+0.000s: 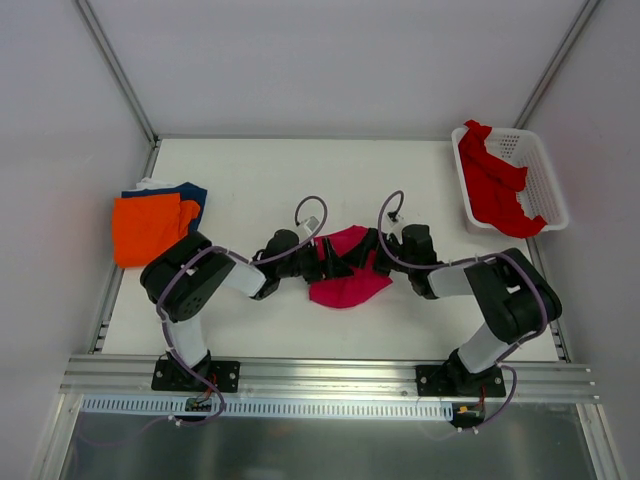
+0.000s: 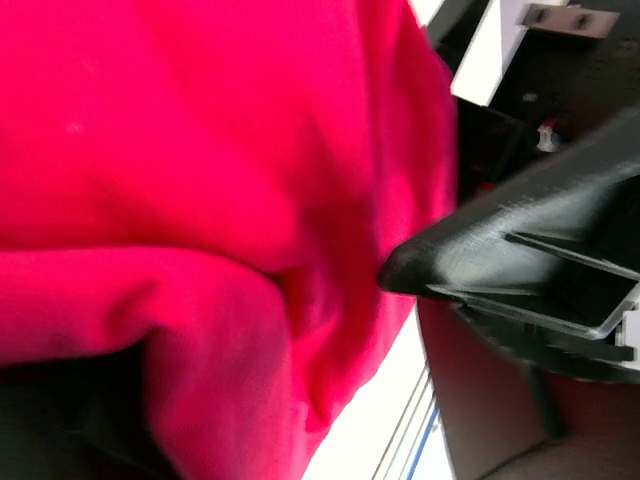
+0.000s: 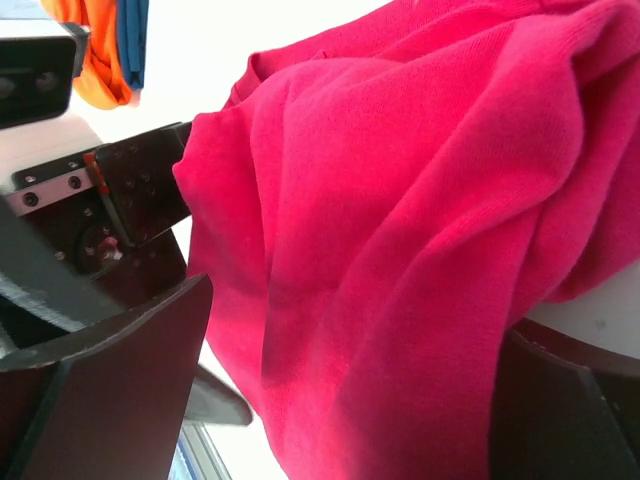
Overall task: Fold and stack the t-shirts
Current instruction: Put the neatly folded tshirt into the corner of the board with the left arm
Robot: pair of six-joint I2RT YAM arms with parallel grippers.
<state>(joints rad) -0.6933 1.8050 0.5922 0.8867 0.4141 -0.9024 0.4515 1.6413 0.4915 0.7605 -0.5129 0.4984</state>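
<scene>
The magenta t-shirt (image 1: 348,278) lies bunched in the middle of the desk (image 1: 260,180), between the two arms. It is soft, light knit cloth that sags and wrinkles wherever it is unsupported, so it will likely slump out of shape unless taken at two points along one hem or at the shoulder seams, with only a single layer pinched. Both arms reach inward from their bases, elbows bent outward and wrists low, and they meet the shirt from opposite sides. The left pincer (image 1: 322,260) is buried in its left edge. In its wrist view one dark finger (image 2: 470,255) presses beside a fold of cloth, but I cannot tell whether it is clenched on anything. The right pincer (image 1: 373,256) stands released, its fingers (image 3: 110,380) spread wide with a thick drape of cloth hanging between them. The orange t-shirt (image 1: 148,228) sits folded on the navy one (image 1: 196,191) at the desk's left edge, and the red t-shirt (image 1: 495,195) spills over the white basket (image 1: 545,170) at far right.
</scene>
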